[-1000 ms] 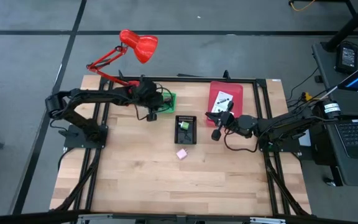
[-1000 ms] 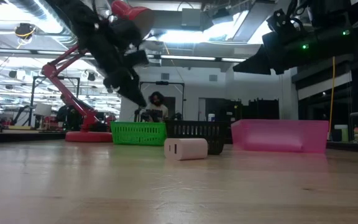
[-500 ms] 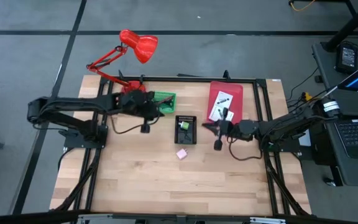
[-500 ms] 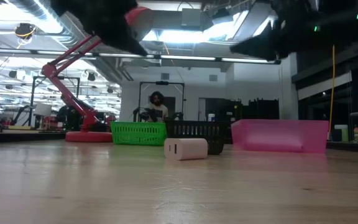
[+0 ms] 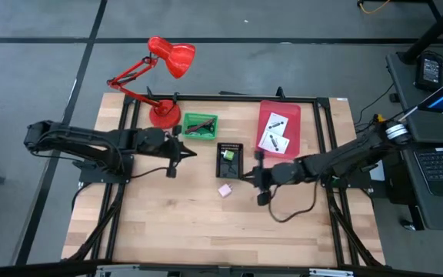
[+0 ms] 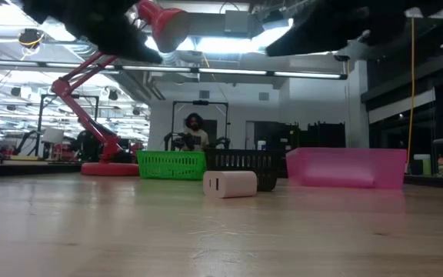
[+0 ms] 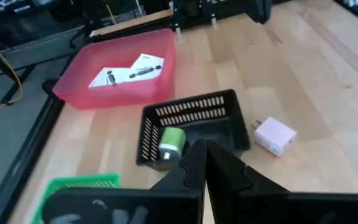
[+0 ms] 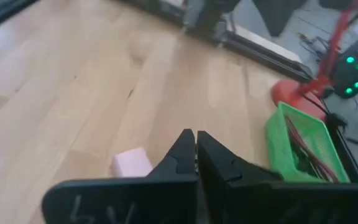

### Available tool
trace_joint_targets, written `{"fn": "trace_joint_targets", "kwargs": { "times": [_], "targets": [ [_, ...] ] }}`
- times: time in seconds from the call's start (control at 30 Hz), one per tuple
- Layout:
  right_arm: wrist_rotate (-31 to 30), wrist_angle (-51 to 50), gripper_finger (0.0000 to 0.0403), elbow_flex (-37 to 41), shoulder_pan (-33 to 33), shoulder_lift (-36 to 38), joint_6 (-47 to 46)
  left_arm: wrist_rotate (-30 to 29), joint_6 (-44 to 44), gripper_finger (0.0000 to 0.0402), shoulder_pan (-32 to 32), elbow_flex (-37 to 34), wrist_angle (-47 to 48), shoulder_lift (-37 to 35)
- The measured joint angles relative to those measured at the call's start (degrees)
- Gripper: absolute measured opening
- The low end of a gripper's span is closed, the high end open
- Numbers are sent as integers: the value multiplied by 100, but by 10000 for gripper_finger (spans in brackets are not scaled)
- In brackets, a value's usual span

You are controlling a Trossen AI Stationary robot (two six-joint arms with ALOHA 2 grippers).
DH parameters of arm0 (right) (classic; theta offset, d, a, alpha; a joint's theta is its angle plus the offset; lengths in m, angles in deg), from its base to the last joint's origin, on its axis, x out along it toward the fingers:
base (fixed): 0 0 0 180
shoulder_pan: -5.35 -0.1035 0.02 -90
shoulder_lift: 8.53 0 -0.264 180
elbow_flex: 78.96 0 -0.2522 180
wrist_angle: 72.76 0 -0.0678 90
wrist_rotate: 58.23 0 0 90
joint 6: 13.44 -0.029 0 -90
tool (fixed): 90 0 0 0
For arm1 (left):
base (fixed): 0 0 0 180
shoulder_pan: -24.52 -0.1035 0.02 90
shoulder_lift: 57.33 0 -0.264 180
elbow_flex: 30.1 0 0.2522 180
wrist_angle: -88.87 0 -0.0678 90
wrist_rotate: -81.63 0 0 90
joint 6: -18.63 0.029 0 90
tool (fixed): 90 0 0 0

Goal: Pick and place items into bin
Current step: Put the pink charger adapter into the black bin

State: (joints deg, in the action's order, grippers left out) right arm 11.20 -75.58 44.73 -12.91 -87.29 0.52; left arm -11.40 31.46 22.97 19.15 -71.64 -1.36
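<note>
One pink cube [image 5: 224,190]: pale, boxy, on table | left claw [image 5: 191,152] clenched | right claw [image 5: 242,175] clenched, empty

The green basket [image 7: 79,184] is partly hidden behind the left hand [image 7: 205,163] there.

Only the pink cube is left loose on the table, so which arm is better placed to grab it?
Right. The right claw hangs just beside the pink cube, and its wrist view shows the cube right past its shut fingers. The left claw sits farther off, beyond the black bin.
</note>
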Motion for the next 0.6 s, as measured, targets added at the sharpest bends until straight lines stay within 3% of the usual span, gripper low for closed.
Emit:
{"fn": "trace_joint_targets", "kwargs": {
  "times": [0.2,0.4,0.6],
  "targets": [
    [110,-843,0,-1140,-40,-1020,438,-2,-282,3,201,-760,-546,-552],
    [85,-2185,0,-2356,-38,-1722,-33,-61,-501,3,403,-1153,-609,-1002],
    [81,-2913,15,-3295,-39,-2271,-241,-100,-522,3,587,-1421,-719,-1301]
  ]
}}
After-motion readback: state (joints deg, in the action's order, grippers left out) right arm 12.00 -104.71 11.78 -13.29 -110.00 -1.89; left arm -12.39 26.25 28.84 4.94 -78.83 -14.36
